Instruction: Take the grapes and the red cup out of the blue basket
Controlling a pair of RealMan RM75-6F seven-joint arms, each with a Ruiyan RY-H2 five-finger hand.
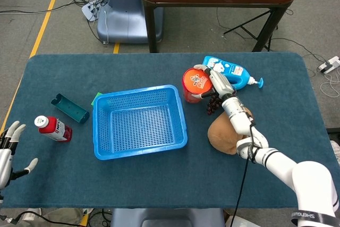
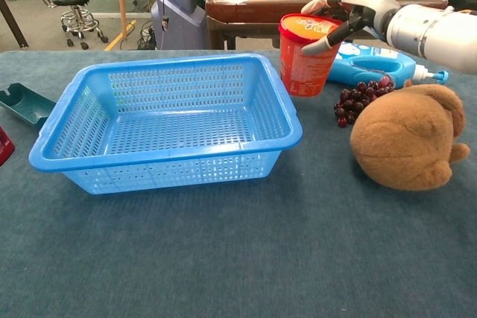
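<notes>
Red cup (image 2: 305, 56): held just above table (image 2: 238, 258), just outside the right rear corner of the blue basket (image 2: 168, 121), close to its rim. Cylindrical, slightly tapered, red body w/ white print, orange-red lid w/ a graphic visible in head view (image 1: 194, 83). Right hand (image 2: 350, 11) grasps it from the right, fingers wrapped over the rim and upper side; contact w/ table appears not made in chest view, not certain.

Grapes (image 2: 359, 99): dark red-purple bunch, lying on table right of the cup, betw. it and the brown plush toy (image 2: 406, 147), in front of the blue bottle (image 2: 373, 65). Basket interior shows mesh only.

Left hand (image 1: 9, 147): at the near left table edge, head view only, fingers spread, holding nothing. Red bottle (image 1: 52, 128) and dark green tray (image 1: 69, 108) lie left of basket.
</notes>
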